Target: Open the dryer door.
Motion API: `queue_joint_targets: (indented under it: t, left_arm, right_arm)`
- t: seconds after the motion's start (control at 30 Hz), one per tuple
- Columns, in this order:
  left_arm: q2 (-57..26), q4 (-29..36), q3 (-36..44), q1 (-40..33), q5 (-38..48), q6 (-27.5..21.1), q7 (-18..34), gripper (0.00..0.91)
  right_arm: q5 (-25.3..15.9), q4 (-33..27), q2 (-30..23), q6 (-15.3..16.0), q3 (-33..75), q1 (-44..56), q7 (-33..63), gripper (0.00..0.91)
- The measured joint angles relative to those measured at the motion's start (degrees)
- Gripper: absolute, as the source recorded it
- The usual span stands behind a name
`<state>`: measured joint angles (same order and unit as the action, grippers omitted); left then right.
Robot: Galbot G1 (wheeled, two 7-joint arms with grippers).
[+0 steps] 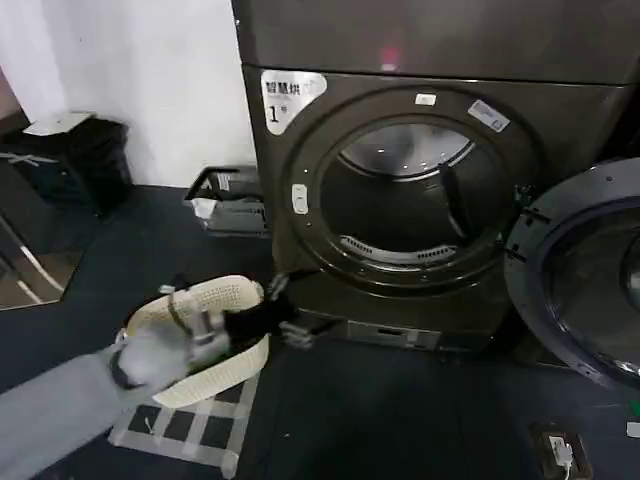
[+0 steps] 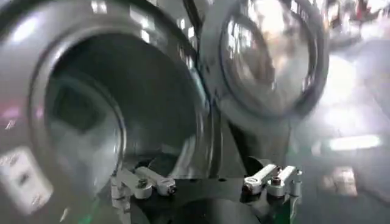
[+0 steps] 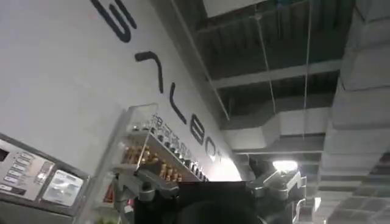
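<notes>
Pale metal fingers (image 2: pixel 149 181) of the left gripper (image 1: pixel 283 312) stand wide apart with nothing between them, low in front of the dryer's (image 1: pixel 420 190) base. Just behind them lies a cream woven laundry basket (image 1: pixel 215 335), oval and ribbed, resting on a checked floor mat (image 1: pixel 185 430). Ahead of the fingertips and above them gapes the round drum opening (image 1: pixel 410 205), a smooth dark metal ring around a perforated steel drum. The dryer door (image 1: pixel 585 270) hangs swung fully open beyond the far side of that opening from the fingers, its dark grey plastic inner face and tinted glass turned outward and its rim clear of the cabinet. Bare dark floor lies between the fingers and the door. The right gripper (image 3: pixel 210 189) points up toward a ceiling, its fingers likewise spread wide and empty.
</notes>
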<state>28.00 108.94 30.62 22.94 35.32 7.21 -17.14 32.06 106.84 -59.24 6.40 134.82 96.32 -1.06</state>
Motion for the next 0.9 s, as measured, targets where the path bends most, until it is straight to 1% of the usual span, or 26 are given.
queue_joint_targets:
  t: [0.17,0.27,0.43,0.57,0.73,0.9]
  left_arm:
    - [-6.84,0.88,-3.98,4.63,-3.56,-2.74,-3.0,0.907]
    - [-10.43,1.36,-5.65,6.72,-4.85,-3.86,-3.21,0.907]
    - [-15.51,2.39,-7.72,8.98,-6.19,-7.16,-3.15,0.907]
    - [-19.24,3.05,-8.59,9.74,-9.28,-9.81,-3.92,0.907]
    - [-23.04,2.18,-8.84,10.14,-11.92,-10.16,-5.91,0.907]
    - [-25.62,0.36,-8.88,10.46,-14.32,-11.21,-6.82,0.907]
  right_arm:
    - [-0.99,0.64,0.07,0.16,1.0,-0.11,0.09,0.907]
    - [-2.01,0.41,0.15,0.16,1.53,-0.11,0.24,0.907]
    - [-2.06,-0.09,0.21,0.13,2.13,-0.07,0.28,0.907]
    - [-2.06,-0.24,0.14,0.05,2.03,-0.18,0.18,0.907]
    - [-1.82,-0.48,0.15,-0.01,1.92,-0.17,0.07,0.907]
    - [-1.65,-0.02,0.17,0.0,1.74,-0.08,-0.06,0.907]
